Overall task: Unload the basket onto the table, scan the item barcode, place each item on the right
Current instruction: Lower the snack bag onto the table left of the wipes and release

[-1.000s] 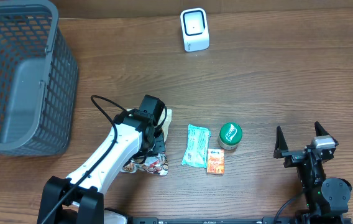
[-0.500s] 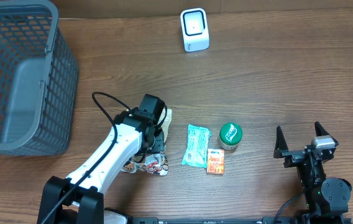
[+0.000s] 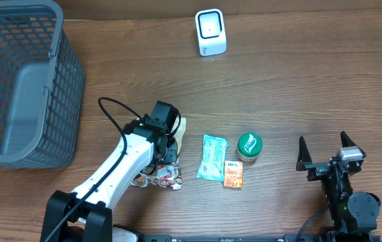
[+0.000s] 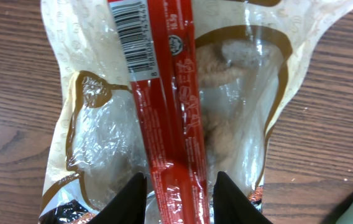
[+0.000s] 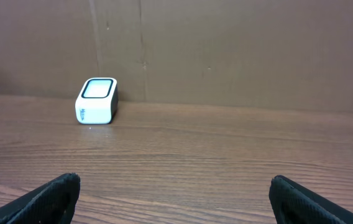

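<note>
Straddling red strip [image 4: 167, 106] of snack pack [image 4: 238, 99], L gripper [image 4: 179, 182] is standing partly open, far from scanner [image 3: 210, 31]. R gripper [image 5: 173, 186] is gaping wide, empty.

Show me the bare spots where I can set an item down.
Free: the wide wood between the scanner and the item row, and the gap between the green-lidded jar and the right fingers. Crowded: near the left arm, where snack packet, teal packet, orange carton and jar bunch.

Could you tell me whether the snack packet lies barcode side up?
Up: the barcode on the snack packet faces the left wrist camera.
</note>
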